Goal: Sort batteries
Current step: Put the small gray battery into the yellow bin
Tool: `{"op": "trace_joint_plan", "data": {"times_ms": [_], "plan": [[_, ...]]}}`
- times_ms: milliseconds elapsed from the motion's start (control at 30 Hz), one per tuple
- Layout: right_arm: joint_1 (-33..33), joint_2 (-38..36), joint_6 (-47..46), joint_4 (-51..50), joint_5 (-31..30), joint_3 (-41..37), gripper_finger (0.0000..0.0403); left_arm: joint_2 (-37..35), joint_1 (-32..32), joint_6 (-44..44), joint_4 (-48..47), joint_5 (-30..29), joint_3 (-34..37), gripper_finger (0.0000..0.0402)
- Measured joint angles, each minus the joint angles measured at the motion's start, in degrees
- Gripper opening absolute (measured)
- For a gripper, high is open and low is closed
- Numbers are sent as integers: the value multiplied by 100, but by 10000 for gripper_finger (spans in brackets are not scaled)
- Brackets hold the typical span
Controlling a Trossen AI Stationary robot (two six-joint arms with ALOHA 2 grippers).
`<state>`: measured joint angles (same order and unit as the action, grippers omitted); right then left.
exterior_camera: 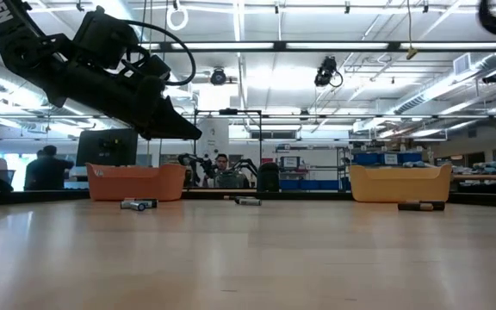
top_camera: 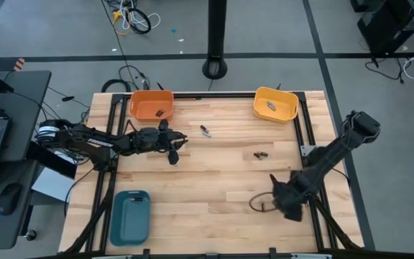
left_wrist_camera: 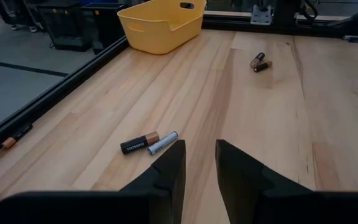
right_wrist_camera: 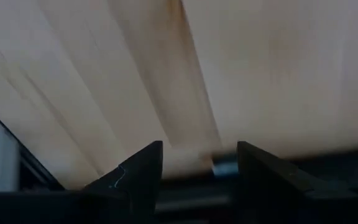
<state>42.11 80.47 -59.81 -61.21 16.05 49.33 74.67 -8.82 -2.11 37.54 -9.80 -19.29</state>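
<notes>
Two batteries (top_camera: pixel 205 131), one black-and-copper and one silvery, lie side by side on the wood; in the left wrist view this pair of batteries (left_wrist_camera: pixel 148 143) is just ahead of the fingers. Another dark pair (top_camera: pixel 259 154) lies toward the table's right. The orange tray (top_camera: pixel 152 104) holds two batteries and the yellow tray (top_camera: pixel 275 104) holds one. My left gripper (left_wrist_camera: pixel 199 155) hovers above the table near the orange tray, open with a narrow gap and empty. My right gripper (right_wrist_camera: pixel 197 158) is open, low over the table's near right part.
A teal tray (top_camera: pixel 129 216) sits at the near left corner. A dark cable loop (top_camera: pixel 261 203) lies beside the right gripper. Black frame rails run along the table edges. Bare wood stretches across the middle and near side. People are in the room beyond the table.
</notes>
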Motion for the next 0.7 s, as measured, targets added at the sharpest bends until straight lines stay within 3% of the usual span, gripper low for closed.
{"op": "trace_joint_plan", "data": {"times_ms": [167,467,700], "plan": [[384,0,137,-140,435,-333,236,0,0,-2,2,-2,-1,94],[515,4,941,47,690,-1012,268,0,0,-4,-7,-2,-2,94],[513,4,946,926,866,-1485,272,0,0,-8,-214,-2,-4,94]]}}
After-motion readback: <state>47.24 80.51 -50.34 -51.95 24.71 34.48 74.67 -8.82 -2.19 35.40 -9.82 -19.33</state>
